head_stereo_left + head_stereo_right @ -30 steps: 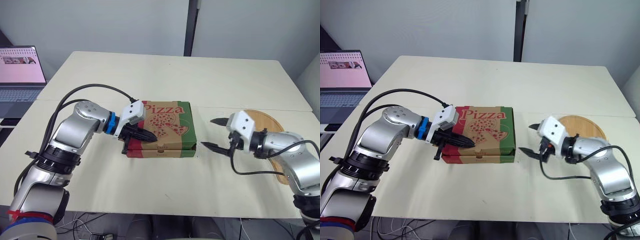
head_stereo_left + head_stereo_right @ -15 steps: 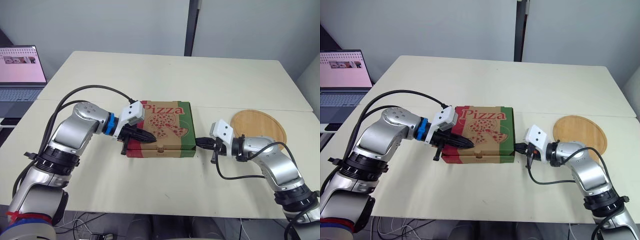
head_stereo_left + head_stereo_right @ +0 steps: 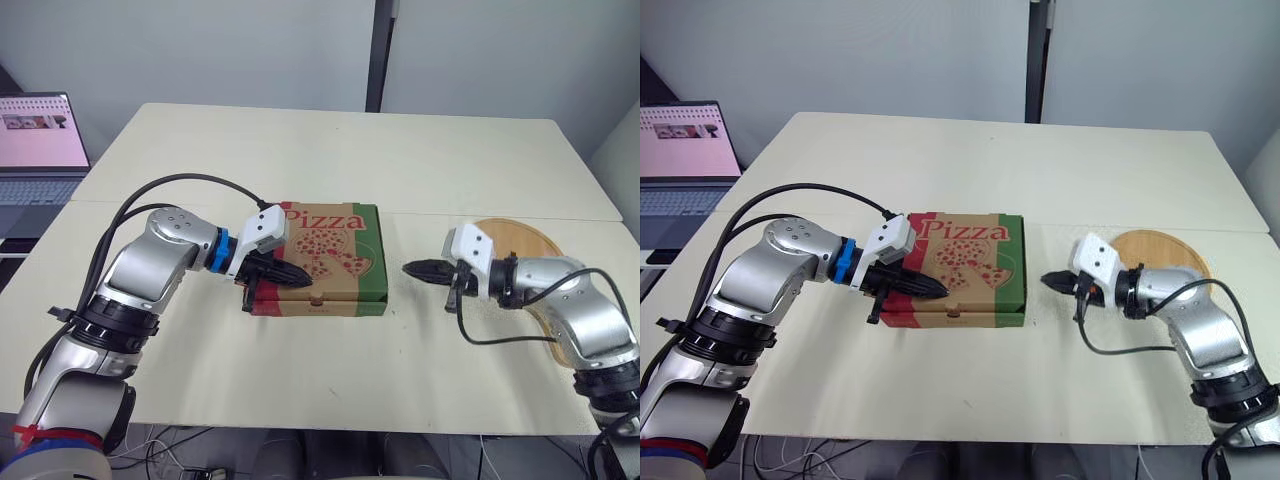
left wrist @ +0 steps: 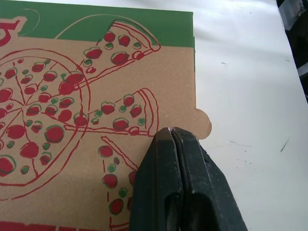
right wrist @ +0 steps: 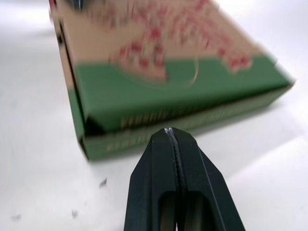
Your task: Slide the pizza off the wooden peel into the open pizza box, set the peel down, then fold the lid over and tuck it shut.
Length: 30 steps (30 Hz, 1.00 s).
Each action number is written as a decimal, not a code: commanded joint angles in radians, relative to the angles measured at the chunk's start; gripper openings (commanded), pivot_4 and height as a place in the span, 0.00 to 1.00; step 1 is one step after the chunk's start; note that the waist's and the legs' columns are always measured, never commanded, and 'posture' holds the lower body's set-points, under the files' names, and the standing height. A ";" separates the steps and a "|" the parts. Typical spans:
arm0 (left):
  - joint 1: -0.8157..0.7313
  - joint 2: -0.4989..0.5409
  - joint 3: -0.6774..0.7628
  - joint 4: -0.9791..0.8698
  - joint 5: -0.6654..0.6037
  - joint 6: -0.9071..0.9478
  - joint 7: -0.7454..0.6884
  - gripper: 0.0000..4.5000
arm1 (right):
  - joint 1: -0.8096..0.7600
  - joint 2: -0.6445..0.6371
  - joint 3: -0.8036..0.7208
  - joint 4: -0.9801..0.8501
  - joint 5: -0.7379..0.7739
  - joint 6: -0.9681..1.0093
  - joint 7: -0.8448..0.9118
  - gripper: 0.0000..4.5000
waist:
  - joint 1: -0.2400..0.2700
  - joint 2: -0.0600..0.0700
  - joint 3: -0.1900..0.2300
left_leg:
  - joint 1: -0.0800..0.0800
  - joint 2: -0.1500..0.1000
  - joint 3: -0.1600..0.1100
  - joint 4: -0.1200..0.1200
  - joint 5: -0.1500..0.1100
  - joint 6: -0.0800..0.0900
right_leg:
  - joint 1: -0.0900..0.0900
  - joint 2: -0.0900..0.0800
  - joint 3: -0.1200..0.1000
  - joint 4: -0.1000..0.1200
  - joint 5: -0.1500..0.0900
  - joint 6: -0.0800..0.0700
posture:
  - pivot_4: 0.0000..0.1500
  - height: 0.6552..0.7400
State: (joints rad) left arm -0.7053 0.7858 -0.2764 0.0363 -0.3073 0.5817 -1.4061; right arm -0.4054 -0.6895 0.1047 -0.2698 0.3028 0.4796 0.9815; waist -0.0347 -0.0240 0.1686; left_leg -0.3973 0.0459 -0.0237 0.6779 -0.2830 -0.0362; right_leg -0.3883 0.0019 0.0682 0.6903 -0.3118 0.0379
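A pale cream surface (image 3: 330, 150) with a seam running across it stands before a plain grey-white wall (image 3: 200, 50). Behind the surface, a dark upright strip (image 3: 381, 55) divides the wall. Off the surface's left edge sits an open laptop (image 3: 40, 140).

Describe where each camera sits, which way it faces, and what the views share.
Head stereo pair: on the head, looking forward and down over the table; both arms, closed pizza box, wooden peel, laptop.
Left wrist: looks along the shut left gripper, tips over the box lid.
Right wrist: looks along the shut right gripper toward the box's green side, apart from it.
Shared: all views show the box.
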 commanded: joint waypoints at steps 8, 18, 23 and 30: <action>0.021 0.106 0.162 -0.045 -0.051 0.040 0.028 0.00 | 0.015 0.058 0.147 -0.066 -0.030 -0.021 0.003 0.01 | 0.003 0.000 0.000 | -0.001 0.000 -0.001 0.000 0.000 0.000 | 0.000 -0.001 0.000 0.000 0.000 0.000 | 1.00 0.96; 0.233 0.271 0.244 0.027 0.043 -0.149 0.058 0.00 | 0.006 0.057 0.143 -0.058 -0.039 -0.035 0.015 0.01 | 0.003 0.000 0.000 | 0.001 0.000 0.000 -0.001 0.000 0.000 | -0.001 -0.001 0.000 0.000 0.000 0.000 | 1.00 0.96; 0.264 0.191 0.271 -0.061 -0.033 -0.055 0.128 0.00 | 0.003 0.049 0.144 -0.057 -0.050 -0.037 0.024 0.01 | 0.017 0.000 0.000 | -0.002 0.000 0.000 0.000 0.000 0.000 | 0.000 -0.003 -0.002 -0.001 0.000 0.000 | 1.00 0.96; 0.301 0.119 0.290 -0.130 -0.076 0.031 0.219 0.00 | 0.010 0.044 0.156 -0.054 -0.079 -0.045 0.020 0.01 | 0.006 0.000 0.000 | -0.001 0.000 -0.001 0.000 0.000 0.000 | 0.000 -0.002 -0.002 0.000 0.000 0.000 | 1.00 0.96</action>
State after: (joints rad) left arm -0.4023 0.9119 -0.0094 -0.0561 -0.3605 0.6067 -1.2082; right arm -0.3867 -0.6384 0.2603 -0.3080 0.2275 0.4561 1.0014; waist -0.0284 -0.0240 0.1686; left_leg -0.3977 0.0458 -0.0245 0.6776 -0.2830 -0.0363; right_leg -0.3884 -0.0005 0.0665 0.6903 -0.3119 0.0378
